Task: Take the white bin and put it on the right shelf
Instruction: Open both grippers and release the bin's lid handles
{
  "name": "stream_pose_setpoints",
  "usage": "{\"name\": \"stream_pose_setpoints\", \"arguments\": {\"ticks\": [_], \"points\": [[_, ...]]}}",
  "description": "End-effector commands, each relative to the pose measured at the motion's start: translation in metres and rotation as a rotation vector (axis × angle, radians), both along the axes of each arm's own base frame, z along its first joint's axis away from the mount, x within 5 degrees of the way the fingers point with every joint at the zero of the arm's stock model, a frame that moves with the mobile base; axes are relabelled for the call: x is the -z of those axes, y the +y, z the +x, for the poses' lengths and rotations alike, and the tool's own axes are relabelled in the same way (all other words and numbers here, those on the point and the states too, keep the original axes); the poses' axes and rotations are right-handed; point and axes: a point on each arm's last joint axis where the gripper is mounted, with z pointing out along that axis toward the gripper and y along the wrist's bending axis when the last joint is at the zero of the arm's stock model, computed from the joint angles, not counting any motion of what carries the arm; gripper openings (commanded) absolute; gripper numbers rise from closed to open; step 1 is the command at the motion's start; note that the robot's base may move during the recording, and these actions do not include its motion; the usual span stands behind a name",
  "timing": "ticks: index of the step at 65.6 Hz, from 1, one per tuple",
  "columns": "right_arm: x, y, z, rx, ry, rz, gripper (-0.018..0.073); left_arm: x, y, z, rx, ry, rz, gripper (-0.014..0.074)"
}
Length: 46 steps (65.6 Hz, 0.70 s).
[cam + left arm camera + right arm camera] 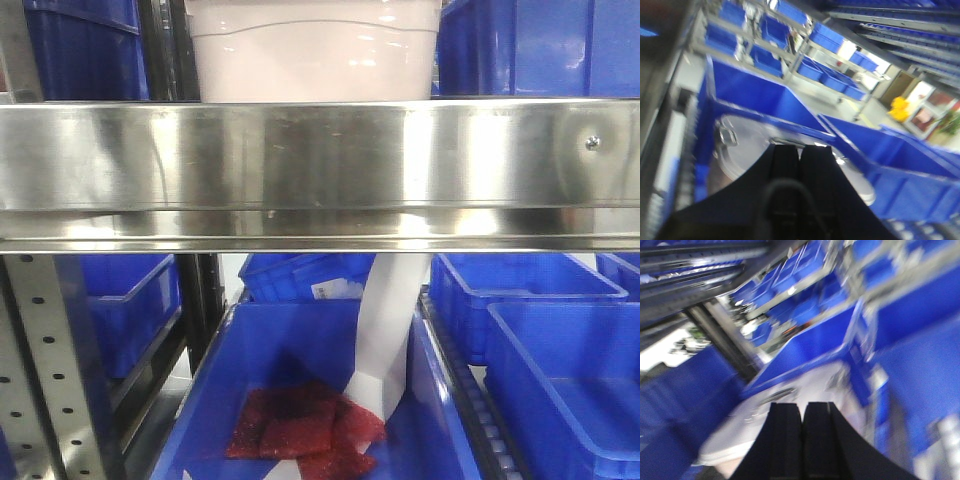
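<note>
Both your left gripper (800, 150) and right gripper (803, 410) have fingers pressed together, empty. The pale pinkish-white plastic bin (313, 50) sits behind the shiny steel shelf rail (320, 165); its glossy lid (747, 145) lies just beyond both fingertips, neither arm clearly nearer.

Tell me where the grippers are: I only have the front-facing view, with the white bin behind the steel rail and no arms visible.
Observer: The left gripper hangs over a glossy lid, seemingly that of the white bin. Its fingers are pressed together on nothing.
Operator: And the right one?
Observer: The right gripper is also shut and empty, over a pale glossy surface. That view is blurred.
Operator: Any handle on that lid?
Observer: Yes, the left wrist view shows a moulded handle near the lid's edge, with blue crates alongside.
</note>
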Motion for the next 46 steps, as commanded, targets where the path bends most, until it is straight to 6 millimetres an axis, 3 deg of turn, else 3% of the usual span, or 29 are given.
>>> {"name": "stream_pose_setpoints", "arguments": {"ticks": [1, 9, 24, 46], "points": [[-0.023, 0.006, -0.017, 0.034, -0.092, -0.127, 0.0032, -0.022, -0.002, -0.015, -0.032, -0.103, 0.028, -0.0118], [-0.015, 0.016, -0.025, 0.021, -0.083, -0.331, 0.0032, -0.012, -0.002, -0.015, -0.071, -0.105, 0.049, -0.0118], [0.017, 0.009, -0.050, 0.114, -0.067, -0.333, 0.0032, 0.028, 0.010, -0.028, -0.181, -0.068, 0.112, -0.0118], [0.079, 0.005, -0.105, 0.151, -0.006, -0.334, 0.0030, 0.071, 0.040, -0.102, -0.336, -0.125, 0.135, -0.0118]]}}
